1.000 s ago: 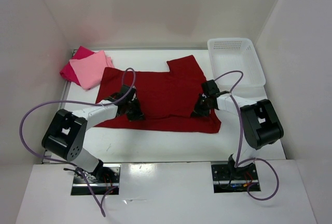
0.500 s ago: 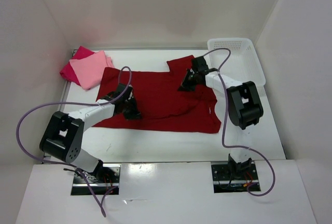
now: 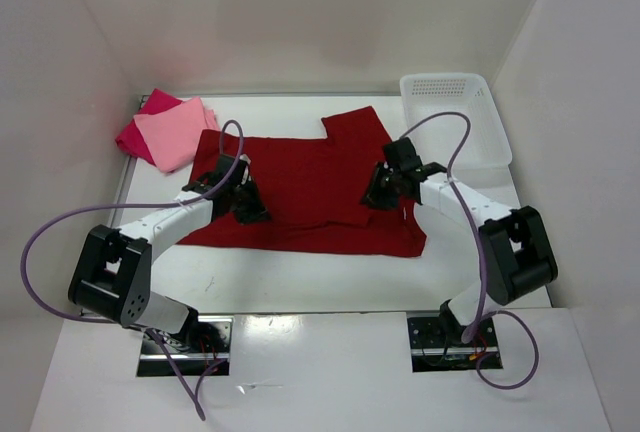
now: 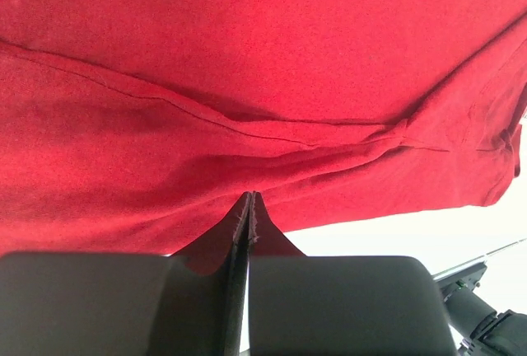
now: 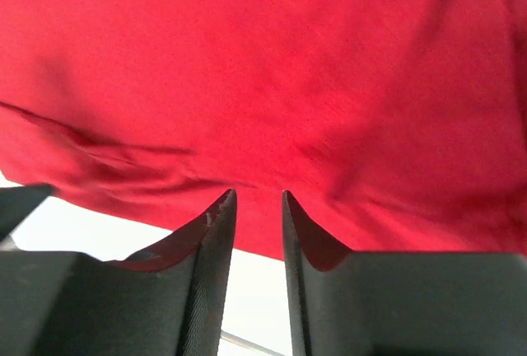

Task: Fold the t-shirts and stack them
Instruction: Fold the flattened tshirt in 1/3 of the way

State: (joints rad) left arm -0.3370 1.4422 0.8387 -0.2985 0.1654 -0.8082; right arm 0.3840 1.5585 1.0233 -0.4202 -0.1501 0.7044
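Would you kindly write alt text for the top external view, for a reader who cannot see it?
A dark red t-shirt lies spread on a white table, the left gripper and right gripper hovering over its two sides. Far left, a pale pink shirt sits on a crimson-pink shirt; far right, a white basket.

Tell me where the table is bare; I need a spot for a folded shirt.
Free table: the near strip between the dark red shirt and the arm bases; a far patch between the pale pink shirt and the red sleeve. Crowded: the middle, under that shirt.
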